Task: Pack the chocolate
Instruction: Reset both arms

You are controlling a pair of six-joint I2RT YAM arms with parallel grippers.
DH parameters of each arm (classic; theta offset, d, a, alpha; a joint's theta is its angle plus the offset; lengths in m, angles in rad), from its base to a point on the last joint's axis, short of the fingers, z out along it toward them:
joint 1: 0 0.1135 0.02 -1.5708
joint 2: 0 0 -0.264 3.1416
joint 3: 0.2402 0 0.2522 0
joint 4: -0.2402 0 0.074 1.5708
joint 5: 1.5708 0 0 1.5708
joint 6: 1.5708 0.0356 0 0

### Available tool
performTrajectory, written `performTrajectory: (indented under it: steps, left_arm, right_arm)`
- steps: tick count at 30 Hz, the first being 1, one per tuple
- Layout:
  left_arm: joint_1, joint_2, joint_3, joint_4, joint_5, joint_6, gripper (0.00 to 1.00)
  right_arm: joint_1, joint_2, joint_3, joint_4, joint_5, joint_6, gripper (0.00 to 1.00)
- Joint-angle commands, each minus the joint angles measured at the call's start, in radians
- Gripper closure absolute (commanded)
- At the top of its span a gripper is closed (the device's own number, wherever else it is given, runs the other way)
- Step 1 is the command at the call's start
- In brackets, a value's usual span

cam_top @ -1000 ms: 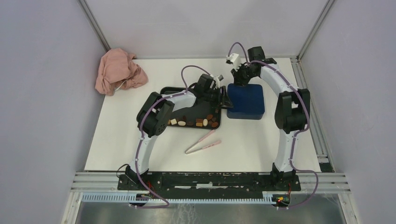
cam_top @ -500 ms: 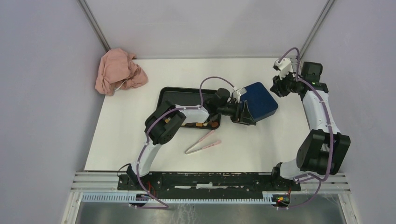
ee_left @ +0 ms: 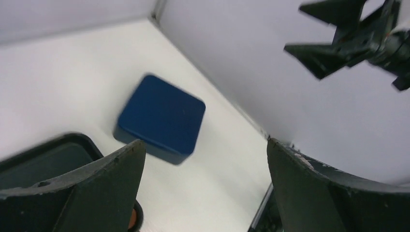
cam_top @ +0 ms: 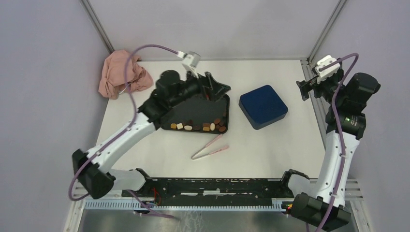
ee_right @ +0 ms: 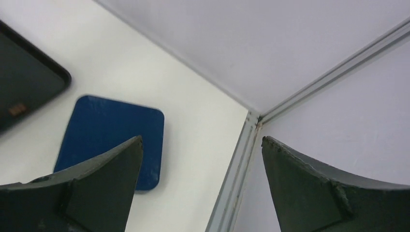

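Hands gape empty: left hand (cam_top: 217,87) above the black tray (cam_top: 227,112), right hand (cam_top: 304,90) aloft. Chocolate (cam_top: 200,126) lies along the tray's near edge: light, smooth, brittle pieces, probably best pinched gently across their sides.

Desk (cam_top: 270,145): white, flat top, walled on left, far and right sides; metal rail along right edge.

Directly on desk, 4 items:
- Black tray (cam_top: 227,113), approx. centre, slightly left; long side runs left-right.
- Dk blue box (cam_top: 263,106), square w/ rounded corners, lid on, right of tray w/ a gap between; sits turned, corners skewed vs. desk edges.
- Pink tongs (cam_top: 210,147), lying flat just nearside of tray, not touching it; arms angled, tips toward far-right.
- Pink cloth (cam_top: 121,75), crumpled, far-left corner, well apart from tray; overlaps desk's left edge.
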Motion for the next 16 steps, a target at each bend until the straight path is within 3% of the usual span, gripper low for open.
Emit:
performTrajectory:
  steps: [1,3,6,10,16]
  left_arm:
    - [0.063,-0.134,0.089,-0.268,-0.140,0.158,0.00]
    - [0.067,-0.172,0.133,-0.340,-0.145,0.191,0.00]
    - [0.066,-0.229,0.166,-0.413,-0.166,0.216,0.00]
    - [0.066,-0.299,0.174,-0.461,-0.201,0.241,0.00]
    - [0.067,-0.369,0.146,-0.479,-0.216,0.243,0.00]
  right_arm:
    - [-0.003,-0.024,0.116,0.075,-0.068,0.238,0.02]
    - [-0.003,-0.032,0.147,0.080,-0.073,0.328,0.02]
    - [-0.004,-0.036,0.189,0.118,0.064,0.543,0.02]
    - [-0.004,-0.042,0.229,0.108,0.125,0.575,0.02]
    - [-0.006,-0.048,0.204,0.125,0.043,0.578,0.02]
